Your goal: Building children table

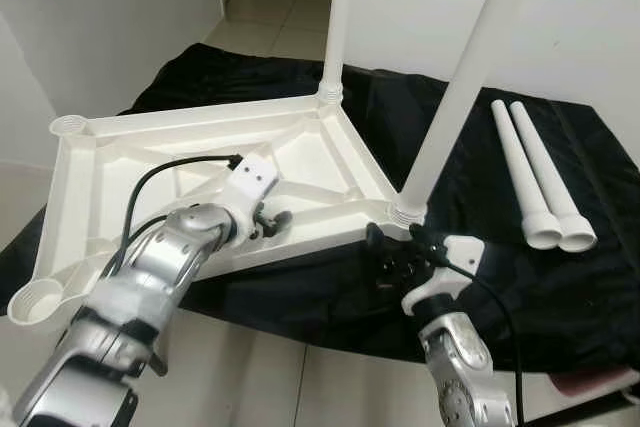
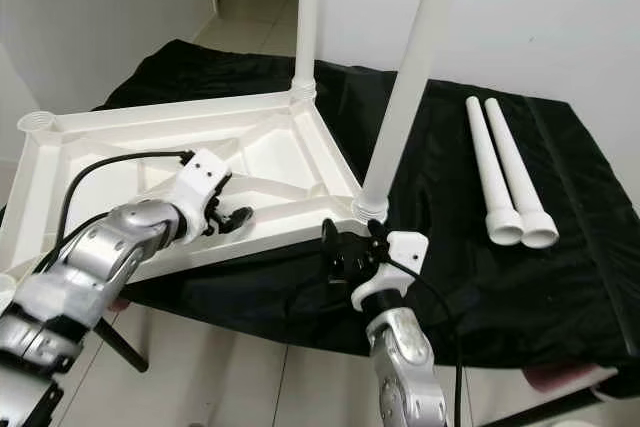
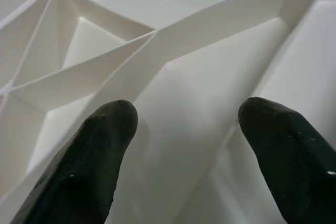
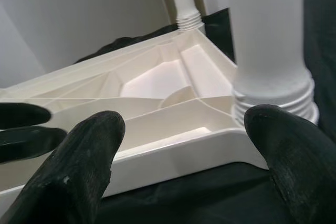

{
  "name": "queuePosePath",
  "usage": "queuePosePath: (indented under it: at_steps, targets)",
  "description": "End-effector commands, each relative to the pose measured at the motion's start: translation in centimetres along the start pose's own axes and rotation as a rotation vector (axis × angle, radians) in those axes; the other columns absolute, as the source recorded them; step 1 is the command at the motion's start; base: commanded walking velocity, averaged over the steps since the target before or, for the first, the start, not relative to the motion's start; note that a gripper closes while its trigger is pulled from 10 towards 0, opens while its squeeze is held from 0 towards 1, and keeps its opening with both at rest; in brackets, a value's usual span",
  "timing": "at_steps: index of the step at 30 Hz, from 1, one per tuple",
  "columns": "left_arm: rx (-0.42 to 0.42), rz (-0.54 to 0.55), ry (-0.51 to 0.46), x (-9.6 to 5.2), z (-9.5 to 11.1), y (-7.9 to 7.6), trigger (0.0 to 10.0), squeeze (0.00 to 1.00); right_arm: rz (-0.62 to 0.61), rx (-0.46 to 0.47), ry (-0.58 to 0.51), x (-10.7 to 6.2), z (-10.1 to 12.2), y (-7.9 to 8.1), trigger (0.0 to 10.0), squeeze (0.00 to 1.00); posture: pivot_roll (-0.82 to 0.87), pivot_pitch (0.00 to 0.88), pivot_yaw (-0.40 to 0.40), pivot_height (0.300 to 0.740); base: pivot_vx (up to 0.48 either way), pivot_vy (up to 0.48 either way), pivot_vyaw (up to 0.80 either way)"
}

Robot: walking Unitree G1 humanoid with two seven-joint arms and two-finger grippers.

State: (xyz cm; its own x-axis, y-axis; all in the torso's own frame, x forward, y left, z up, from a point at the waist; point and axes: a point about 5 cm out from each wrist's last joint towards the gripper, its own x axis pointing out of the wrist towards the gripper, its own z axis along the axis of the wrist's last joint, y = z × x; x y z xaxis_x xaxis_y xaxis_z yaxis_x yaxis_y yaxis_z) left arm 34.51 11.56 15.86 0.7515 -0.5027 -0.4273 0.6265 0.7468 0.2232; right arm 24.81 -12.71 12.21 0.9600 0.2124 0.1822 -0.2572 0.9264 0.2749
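The white plastic table top (image 1: 120,162) lies upside down on a black cloth. Two white legs stand upright in its corner sockets: the far leg (image 1: 337,17) and the near right leg (image 1: 462,77). Two loose legs (image 1: 535,167) lie side by side on the cloth at the right. My left gripper (image 1: 272,221) is open, hovering over the ribbed underside (image 3: 157,40) close to the near rim. My right gripper (image 1: 395,240) is open at the table's near right corner, just below the ridged base (image 4: 273,95) of the near leg, with nothing between its fingers.
Empty sockets show at the far left corner (image 1: 68,127) and the near left corner (image 1: 35,299). The black cloth (image 1: 560,287) covers a low surface with tiled floor (image 1: 270,17) beyond. White walls stand left and right.
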Motion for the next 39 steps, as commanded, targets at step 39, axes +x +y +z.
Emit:
queuePosePath:
  at_steps: [39]
  targets:
    - [0.042,-0.430,-0.164,0.0,1.0,-1.6,10.0,0.00,0.112,0.024,0.010,-3.6,1.0,-1.3,10.0,0.00,-0.06,0.042,0.012,0.740,0.000,0.000,0.00]
